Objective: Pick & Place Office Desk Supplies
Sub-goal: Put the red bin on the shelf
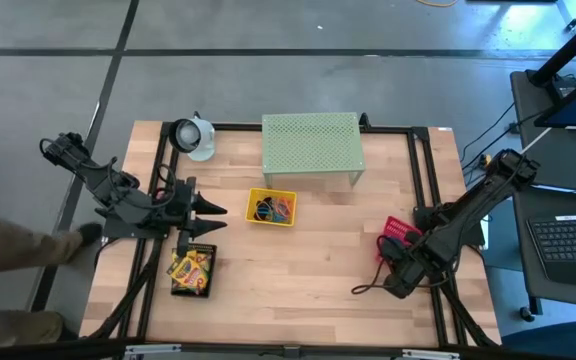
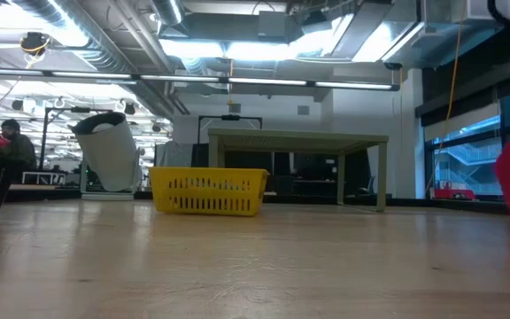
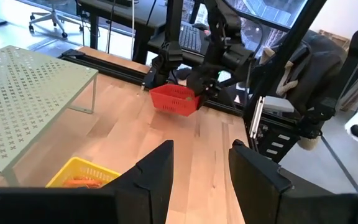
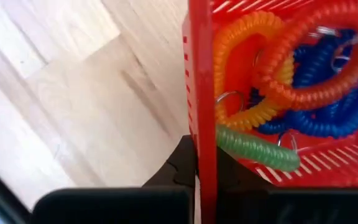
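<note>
My right gripper (image 4: pixel 204 165) is shut on the wall of a red mesh tray (image 1: pixel 400 232) near the table's right edge. Orange, red, blue and green coil loops (image 4: pixel 291 68) lie in that tray. A yellow mesh tray (image 1: pixel 271 208) with more coloured loops rests on its base at mid-table. Yellow-green crayon boxes (image 1: pixel 190 268) lie in a black tray near the front left. My left gripper (image 1: pixel 213 218) hovers open, just beyond the black tray and left of the yellow one, and touches nothing. My right gripper pinches the red tray's side wall (image 4: pixel 202 124) at its upper rim, one finger inside the tray and one outside. The fingers come from above, pointing down. The tray (image 3: pixel 176 99) sits tilted in the hold; I cannot tell whether its base is clear of the table.
A pale green mesh shelf (image 1: pixel 311 145) stands on thin legs at the far middle. A white and black container (image 1: pixel 193 137) lies tipped at the far left. Black rails (image 1: pixel 423 180) run along the table's sides. Bare wood (image 1: pixel 308 280) spreads across the near middle.
</note>
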